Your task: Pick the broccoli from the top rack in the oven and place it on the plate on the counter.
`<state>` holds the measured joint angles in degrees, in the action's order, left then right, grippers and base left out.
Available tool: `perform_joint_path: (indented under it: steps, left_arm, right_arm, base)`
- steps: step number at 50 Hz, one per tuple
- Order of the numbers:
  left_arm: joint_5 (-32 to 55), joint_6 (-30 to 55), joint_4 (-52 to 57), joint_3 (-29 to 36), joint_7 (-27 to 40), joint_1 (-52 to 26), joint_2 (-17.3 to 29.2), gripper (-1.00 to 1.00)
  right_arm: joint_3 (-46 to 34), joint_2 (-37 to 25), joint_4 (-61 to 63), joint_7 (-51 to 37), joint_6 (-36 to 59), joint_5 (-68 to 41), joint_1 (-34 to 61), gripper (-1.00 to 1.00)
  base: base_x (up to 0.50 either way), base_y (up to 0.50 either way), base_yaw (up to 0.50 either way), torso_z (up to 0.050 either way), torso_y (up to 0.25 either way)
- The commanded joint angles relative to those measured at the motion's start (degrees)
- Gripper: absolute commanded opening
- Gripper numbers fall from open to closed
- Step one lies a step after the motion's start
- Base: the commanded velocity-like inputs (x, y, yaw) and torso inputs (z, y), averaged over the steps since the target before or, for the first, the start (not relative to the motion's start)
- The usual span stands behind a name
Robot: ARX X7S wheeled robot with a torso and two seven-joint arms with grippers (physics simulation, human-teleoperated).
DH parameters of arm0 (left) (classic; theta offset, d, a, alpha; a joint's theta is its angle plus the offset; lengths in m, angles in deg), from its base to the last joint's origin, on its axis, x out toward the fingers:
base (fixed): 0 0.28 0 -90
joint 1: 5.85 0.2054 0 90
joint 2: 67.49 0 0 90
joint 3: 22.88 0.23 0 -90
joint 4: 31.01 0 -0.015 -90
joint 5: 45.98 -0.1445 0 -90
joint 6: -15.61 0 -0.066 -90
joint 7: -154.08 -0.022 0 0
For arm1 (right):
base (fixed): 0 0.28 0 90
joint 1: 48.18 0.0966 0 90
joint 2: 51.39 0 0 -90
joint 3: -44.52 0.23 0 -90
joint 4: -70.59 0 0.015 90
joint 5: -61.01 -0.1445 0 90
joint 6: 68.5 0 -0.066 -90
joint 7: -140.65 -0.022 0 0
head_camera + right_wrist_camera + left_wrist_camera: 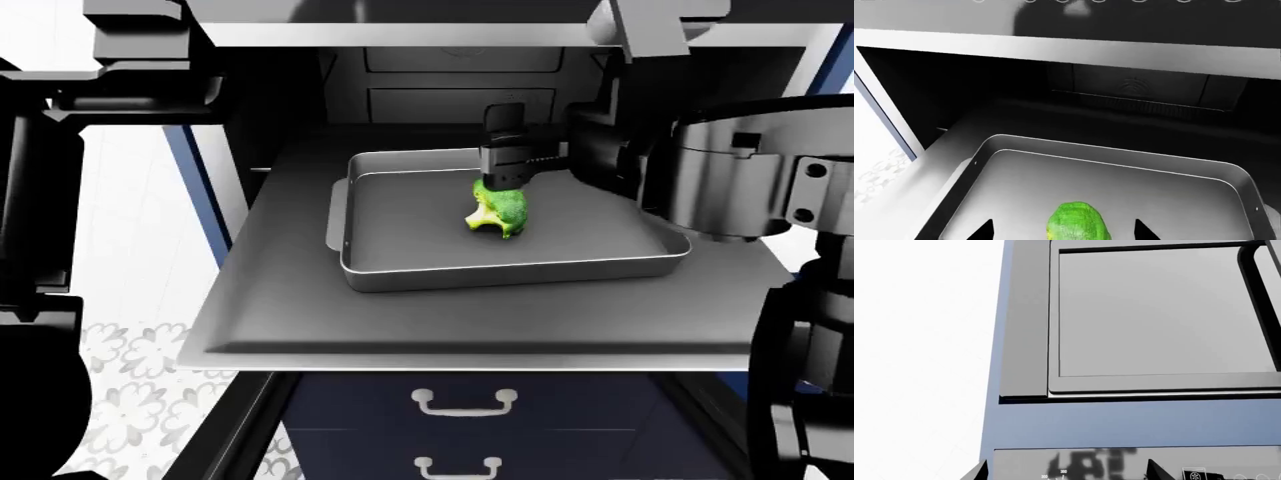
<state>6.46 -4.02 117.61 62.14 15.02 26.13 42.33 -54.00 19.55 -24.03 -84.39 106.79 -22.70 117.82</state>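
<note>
- Broccoli (501,211) is sitting near the middle of the silver baking tray (400,270), which is resting on the top rack (267,300) pulled out of the oven (441,75).
- Right gripper (505,180) is hanging directly over the floret at its 12 o'clock; in the right wrist view the two fingers (985,231) are standing apart at 9 and 3 o'clock of the green head, not closed on anything.
- Left gripper (1062,471) is pointing at a grey panelled door; only its tips are showing, well apart, holding nothing.
- Risk, as I am judging it: the bumpy head is rounded, so closing on it too high could be squeezing it out sideways and sending it rolling across the tray.
- Another risk: descending too far could be pressing the fingers into the tray floor and shifting the tray on the rack.
- Raised tray rim could be catching the floret on a low carry-out.
- Rack and tray are looking smooth, flat, bare metal.
- Navy cabinet drawers (461,430) are showing below at 6 o'clock, patterned floor at 8 o'clock; neither plate nor worktop is appearing in view.
</note>
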Motion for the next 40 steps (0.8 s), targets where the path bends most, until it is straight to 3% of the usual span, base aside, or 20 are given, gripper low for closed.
perform_joint_path:
  steps: [1, 24, 40]
  left_arm:
    - [2.53, -0.26, -0.05, 0.13, 2.12, -0.55, 0.84, 1.00]
    - [5.46, -2.88, -0.14, 0.62, 5.30, 0.19, 2.55, 1.00]
    - [6.25, -4.30, -0.75, 2.47, 6.57, -0.09, 3.40, 1.00]
  right_arm:
    - [-2.99, 0.61, -4.64, 1.63, -1.33, 0.41, 0.65, 1.00]
    - [-16.25, -1.53, -9.81, 18.68, -11.03, 14.51, 2.26, 1.00]
    - [-16.54, -1.90, -7.69, 18.15, -11.62, 13.15, -1.54, 1.00]
  base:
    - [0.00, 0.00, 0.00, 0.000, 0.000]
    - [0.00, 0.00, 0.00, 0.000, 0.000]
    - [0.00, 0.00, 0.00, 0.000, 0.000]
